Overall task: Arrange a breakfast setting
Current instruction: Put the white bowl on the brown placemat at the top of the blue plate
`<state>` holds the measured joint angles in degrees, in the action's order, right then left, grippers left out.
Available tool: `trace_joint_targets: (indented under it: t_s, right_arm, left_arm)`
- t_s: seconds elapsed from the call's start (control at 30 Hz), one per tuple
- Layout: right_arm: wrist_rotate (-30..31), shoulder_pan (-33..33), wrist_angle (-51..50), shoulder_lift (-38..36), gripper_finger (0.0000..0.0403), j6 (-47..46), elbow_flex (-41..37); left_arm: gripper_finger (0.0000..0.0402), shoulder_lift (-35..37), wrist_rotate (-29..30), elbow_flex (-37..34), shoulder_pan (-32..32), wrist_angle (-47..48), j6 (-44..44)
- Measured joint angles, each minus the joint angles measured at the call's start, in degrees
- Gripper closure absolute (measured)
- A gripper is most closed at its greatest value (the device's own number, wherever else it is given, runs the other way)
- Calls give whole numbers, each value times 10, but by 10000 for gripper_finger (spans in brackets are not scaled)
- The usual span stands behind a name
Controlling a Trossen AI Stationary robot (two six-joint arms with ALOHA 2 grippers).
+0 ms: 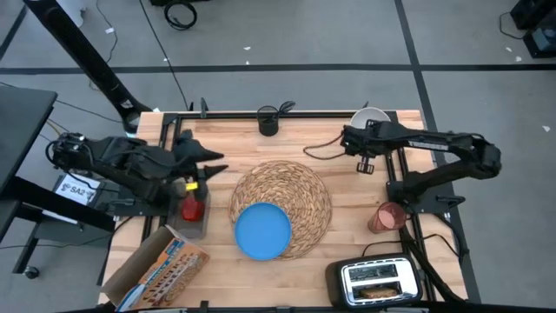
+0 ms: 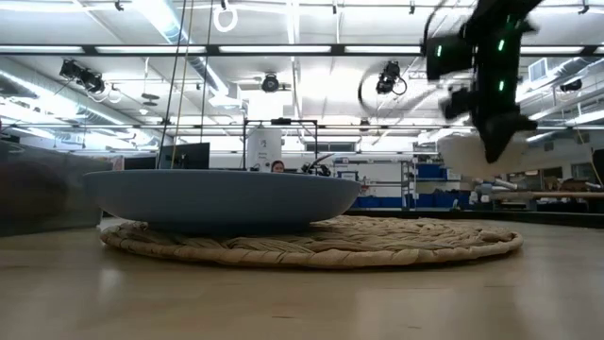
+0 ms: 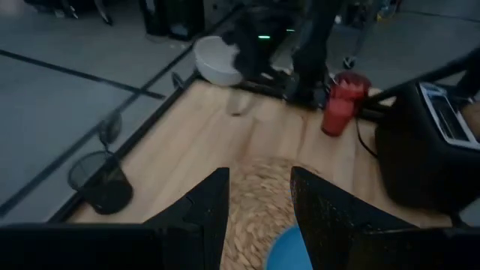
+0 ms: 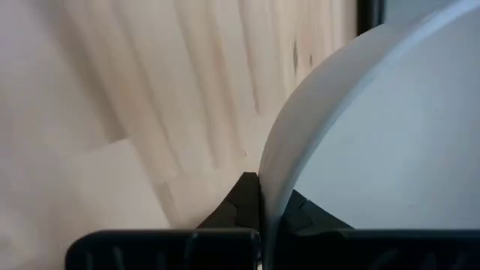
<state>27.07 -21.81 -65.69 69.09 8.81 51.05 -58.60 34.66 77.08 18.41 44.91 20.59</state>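
Note:
A round woven placemat (image 1: 287,196) lies mid-table with the blue plate (image 1: 262,231) resting on its near part. My right gripper (image 1: 354,139) is shut on the white bowl (image 1: 373,116) at the table's far right. In the low view the bowl (image 2: 477,153) hangs above the table. My left gripper (image 1: 217,163) is open and empty, left of the placemat. The red cup (image 1: 387,216) stands at the right. A toast slice (image 1: 378,293) sits in the toaster. A red apple (image 1: 191,209) lies in a grey tray at the left. The spoon is in the black cup. My right gripper pinches the bowl's rim (image 4: 270,169), one finger (image 4: 241,196) outside the wall and the other (image 4: 304,210) inside. The bowl is lifted clear of the table (image 2: 477,153), held at its side under the gripper.
A silver toaster (image 1: 373,280) stands at the near right. A small black cup (image 1: 268,122) stands at the far edge. A printed box (image 1: 158,268) lies at the near left. Bare wood shows between the placemat and the bowl.

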Motion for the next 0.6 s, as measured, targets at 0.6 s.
trace_joint_targets:
  t_s: [0.6]
  right_arm:
    - [0,402,36,224,396,3,288]
  left_arm:
    - [253,25,-5,0,75,-1,-1]
